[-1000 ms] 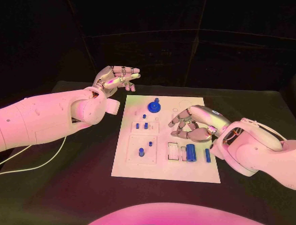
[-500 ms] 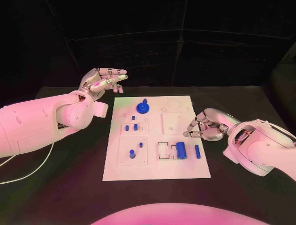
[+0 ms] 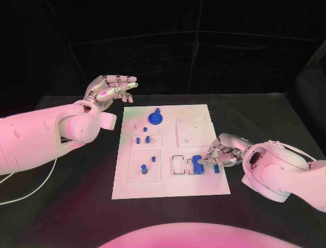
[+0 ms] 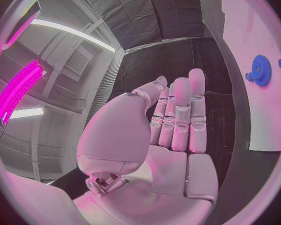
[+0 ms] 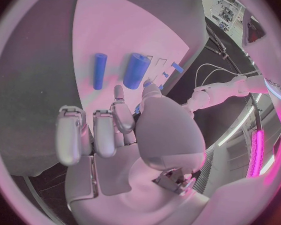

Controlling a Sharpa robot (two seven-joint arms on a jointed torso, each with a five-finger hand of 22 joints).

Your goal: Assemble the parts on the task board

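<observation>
Black table (image 3: 73, 206) carrying the white task board (image 3: 207, 186) at its middle. Off the board's far left corner, left hand (image 3: 109, 89) raised, fingers together and straight, holding nothing. Near the far edge, blue gear (image 3: 156, 118) seated; small blue pegs upright down the left half. Seemingly partway done. At the near right, thick blue cylinder (image 3: 198, 165) lying lengthwise, far-to-near; right hand (image 3: 221, 153) curled above it, grip unclear.
</observation>
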